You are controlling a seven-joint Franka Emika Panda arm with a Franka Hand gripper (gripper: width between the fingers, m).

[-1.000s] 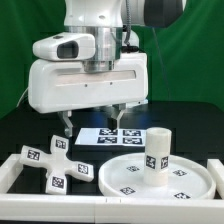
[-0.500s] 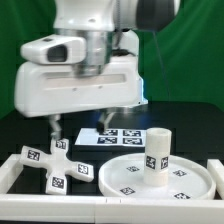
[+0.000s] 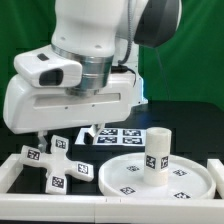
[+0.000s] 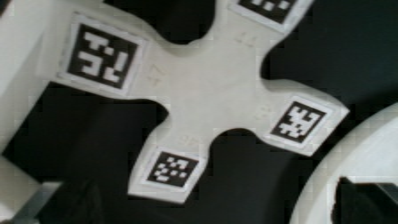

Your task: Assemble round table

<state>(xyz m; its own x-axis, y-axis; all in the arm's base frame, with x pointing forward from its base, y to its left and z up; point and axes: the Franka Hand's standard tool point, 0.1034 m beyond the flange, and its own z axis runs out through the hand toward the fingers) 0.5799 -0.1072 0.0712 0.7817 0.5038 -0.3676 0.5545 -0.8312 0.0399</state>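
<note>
The cross-shaped foot (image 3: 55,165) lies flat on the table at the exterior view's left, tags up. It fills the wrist view (image 4: 196,90). My gripper (image 3: 64,134) hangs just above it, open and empty, with its fingers (image 3: 40,135) spread wide either side of the foot's far arm. The large rimmed round disc (image 3: 195,180) lies at the exterior view's right. Its rim shows in a corner of the wrist view (image 4: 347,190). The short thick cylinder (image 3: 157,152) stands upright on the disc.
The marker board (image 3: 125,135) lies flat behind the disc. A low white border wall (image 3: 14,172) runs along the exterior view's left and front, close to the foot. A green curtain hangs behind.
The arm has moved toward the exterior view's left and down, from above the marker board to above the cross-shaped foot. The fingers stay open. The parts have not moved.
</note>
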